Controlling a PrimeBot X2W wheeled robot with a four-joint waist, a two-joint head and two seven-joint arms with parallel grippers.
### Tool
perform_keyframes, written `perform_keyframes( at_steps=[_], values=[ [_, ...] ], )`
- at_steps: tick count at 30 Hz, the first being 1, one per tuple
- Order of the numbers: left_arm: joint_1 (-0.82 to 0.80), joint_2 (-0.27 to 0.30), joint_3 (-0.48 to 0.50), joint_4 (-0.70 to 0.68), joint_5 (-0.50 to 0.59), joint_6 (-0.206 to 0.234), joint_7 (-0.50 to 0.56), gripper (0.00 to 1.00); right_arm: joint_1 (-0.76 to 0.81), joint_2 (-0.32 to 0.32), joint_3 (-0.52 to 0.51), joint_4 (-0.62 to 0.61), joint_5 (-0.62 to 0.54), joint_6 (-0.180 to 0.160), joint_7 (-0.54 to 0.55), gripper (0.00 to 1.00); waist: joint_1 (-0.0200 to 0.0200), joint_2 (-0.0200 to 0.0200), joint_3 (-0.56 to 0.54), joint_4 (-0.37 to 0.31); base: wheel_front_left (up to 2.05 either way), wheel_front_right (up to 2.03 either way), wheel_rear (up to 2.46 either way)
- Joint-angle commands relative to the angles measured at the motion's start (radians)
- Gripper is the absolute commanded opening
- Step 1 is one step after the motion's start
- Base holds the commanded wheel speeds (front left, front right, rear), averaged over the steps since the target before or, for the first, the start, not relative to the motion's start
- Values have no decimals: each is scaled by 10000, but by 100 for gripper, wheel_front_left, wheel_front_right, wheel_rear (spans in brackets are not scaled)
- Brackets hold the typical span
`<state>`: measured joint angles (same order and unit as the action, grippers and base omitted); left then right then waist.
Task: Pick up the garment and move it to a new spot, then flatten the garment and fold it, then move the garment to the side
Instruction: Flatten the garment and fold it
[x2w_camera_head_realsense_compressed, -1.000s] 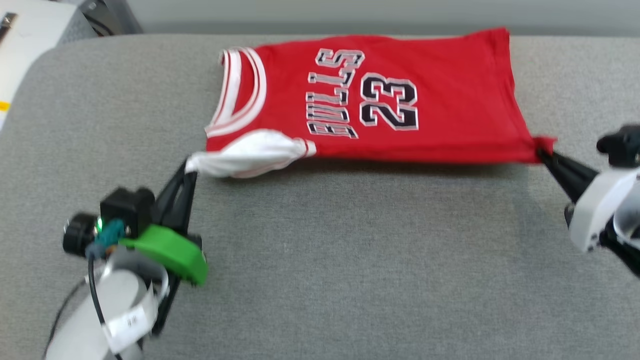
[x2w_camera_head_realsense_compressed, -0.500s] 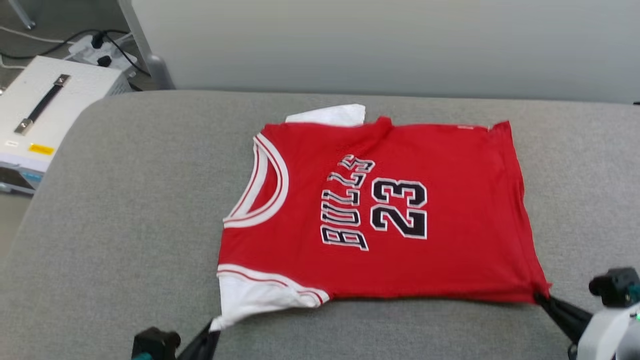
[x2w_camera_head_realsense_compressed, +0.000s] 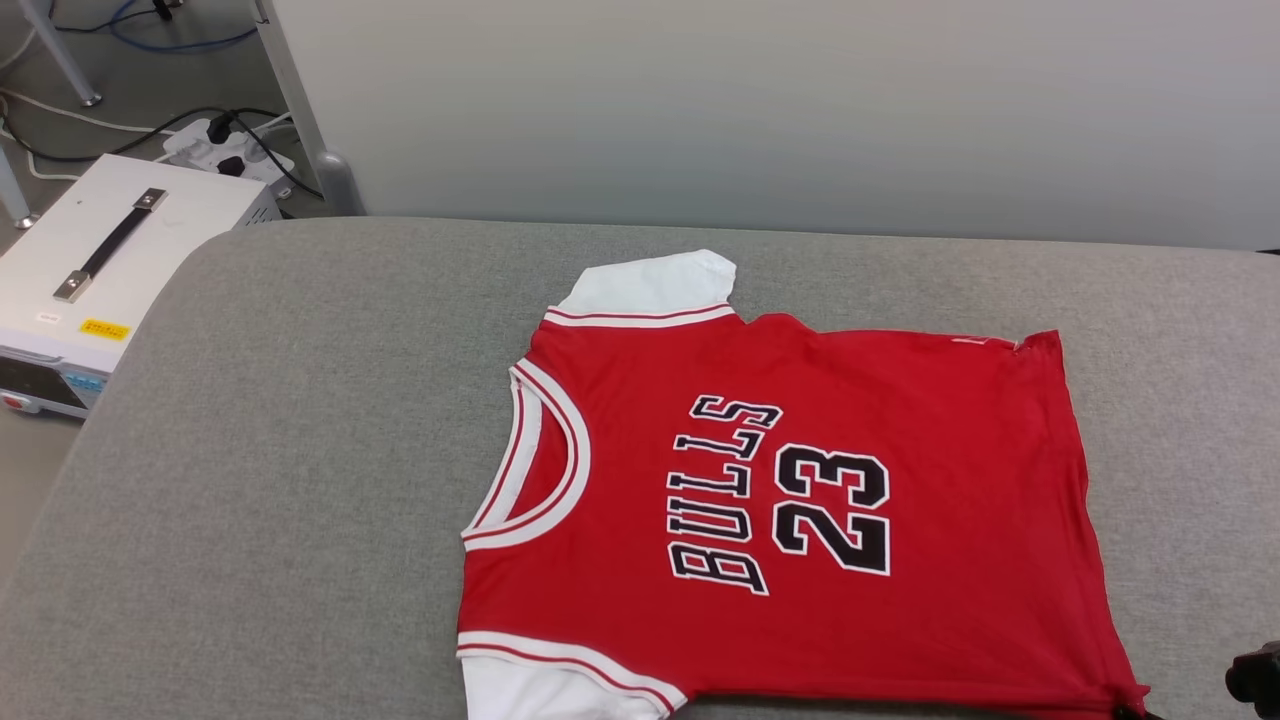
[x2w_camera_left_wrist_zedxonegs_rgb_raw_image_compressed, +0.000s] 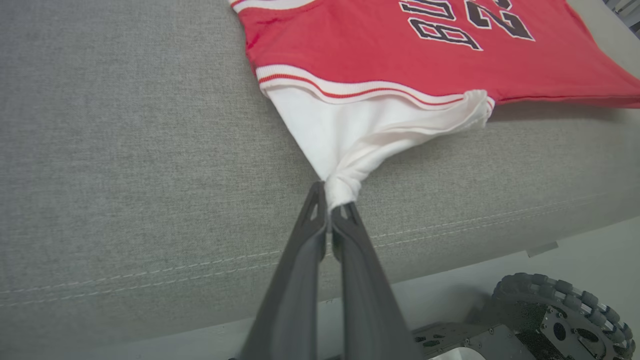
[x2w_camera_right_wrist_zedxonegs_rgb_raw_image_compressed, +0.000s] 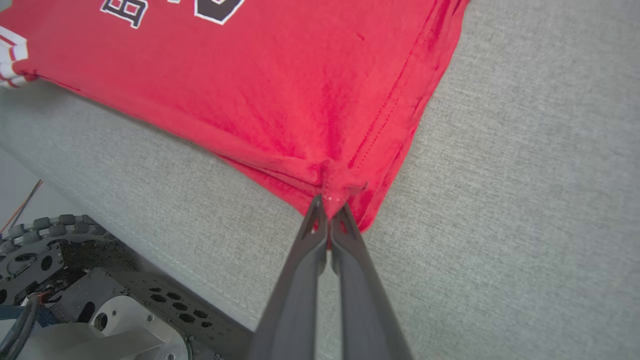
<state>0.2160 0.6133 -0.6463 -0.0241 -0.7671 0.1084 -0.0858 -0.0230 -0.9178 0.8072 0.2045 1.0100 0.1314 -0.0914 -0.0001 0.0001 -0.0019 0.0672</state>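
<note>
Red garment flat on grey woven cushion; L gripper pinching bunched sleeve, R gripper hem corner.

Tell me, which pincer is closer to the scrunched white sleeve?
Left. The left pincer is pinching the white sleeve right at its tip. The right pincer is pinching the garment at its red bottom corner, at the other end of the near edge.

The grey fabric-covered pad carries the red garment, spread front-up with its collar toward the left.
</note>
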Motion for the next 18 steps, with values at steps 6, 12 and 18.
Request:
perform_keyframes(
  at_steps=[6, 12, 18],
  values=[
    [-24, 144, -20, 29, 11, -194, -63, 0, 808, 176, -1116, -421, -266, -7, 512, 0, 1, -1, 137, 47, 0, 0, 0],
    [-1701, 246, 123, 393, 596, -717, -158, 0, 758, 857, -2625, -784, -684, -7, 910, 0, 1, -1, 477, -67, 0, 0, 0],
    [-3499, 329, 322, 702, 817, -1344, 110, 0, 269, 1178, -3450, -1068, -863, -7, 1273, 0, 1, -1, 1058, -293, 0, 0, 0]
  ],
)
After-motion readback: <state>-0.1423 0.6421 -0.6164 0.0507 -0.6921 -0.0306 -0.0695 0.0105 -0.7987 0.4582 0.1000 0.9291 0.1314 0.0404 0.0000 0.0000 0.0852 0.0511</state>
